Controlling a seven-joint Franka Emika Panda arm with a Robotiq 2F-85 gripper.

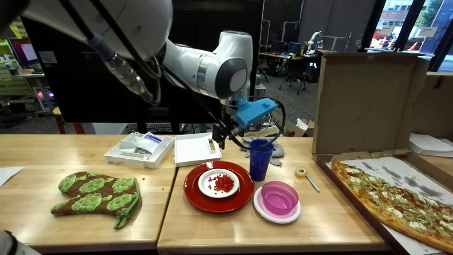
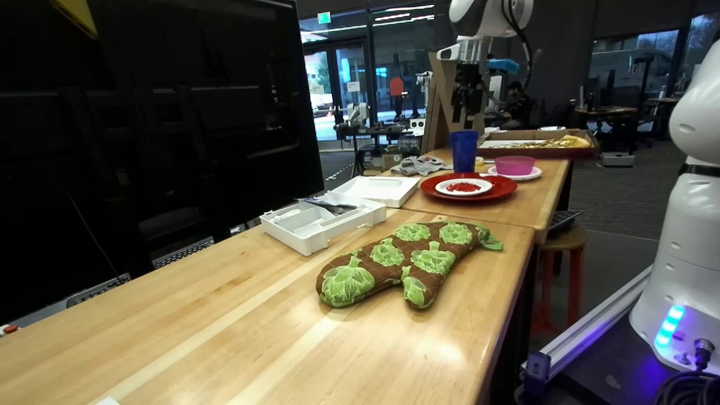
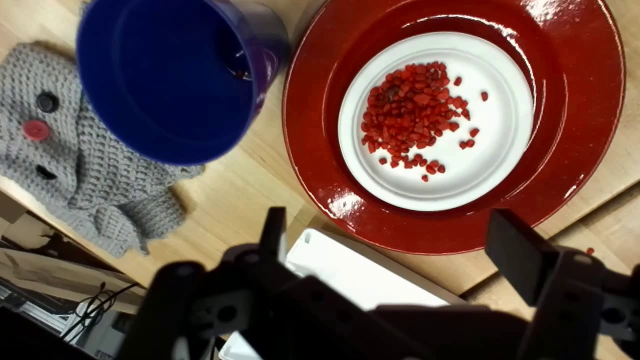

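Blue tumbler (image 3: 172,82) stands below and to one side of the empty, wide-spread gripper (image 3: 389,229); this seems a positioning step, and a grasp there would call for sideways alignment first.

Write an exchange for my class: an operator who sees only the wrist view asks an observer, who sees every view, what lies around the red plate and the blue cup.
Operator: I see my open jaws, the red plate and the blue cup. Is anything beside that plate, outside my picture?
Observer: Yes, in both exterior views a pink bowl stands there on a pale plate.
Operator: One red bit lies across the table seam. Is anything else on that side?
Observer: Yes, an oven mitt with green prints lies there on the wooden table.
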